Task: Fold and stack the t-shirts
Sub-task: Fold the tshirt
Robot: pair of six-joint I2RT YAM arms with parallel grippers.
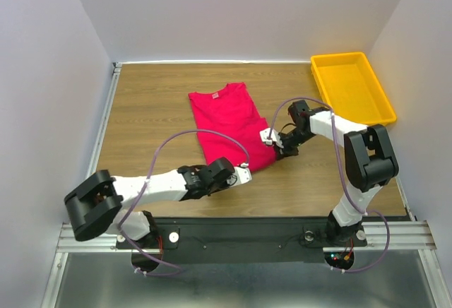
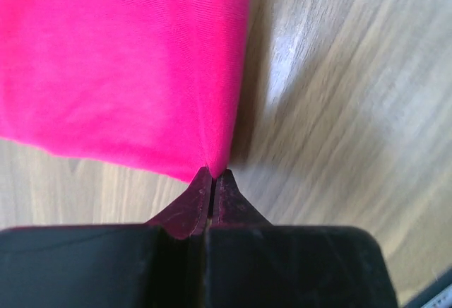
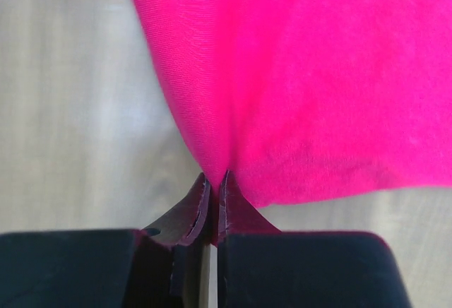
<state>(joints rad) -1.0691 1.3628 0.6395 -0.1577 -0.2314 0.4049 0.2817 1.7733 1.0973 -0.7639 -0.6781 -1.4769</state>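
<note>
Wrist views, both jaws clamped tight on t-shirt (image 2: 120,61) edge

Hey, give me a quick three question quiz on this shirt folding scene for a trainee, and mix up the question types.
1. True or false: the left tool is shut on a corner of the red t-shirt.
2. Where does the yellow tray sit on the table? A) far right corner B) near left corner C) under the shirt
3. Fill in: the right tool pinches the shirt on the robot's ___ side.
Key: 1 true; 2 A; 3 right.
</note>
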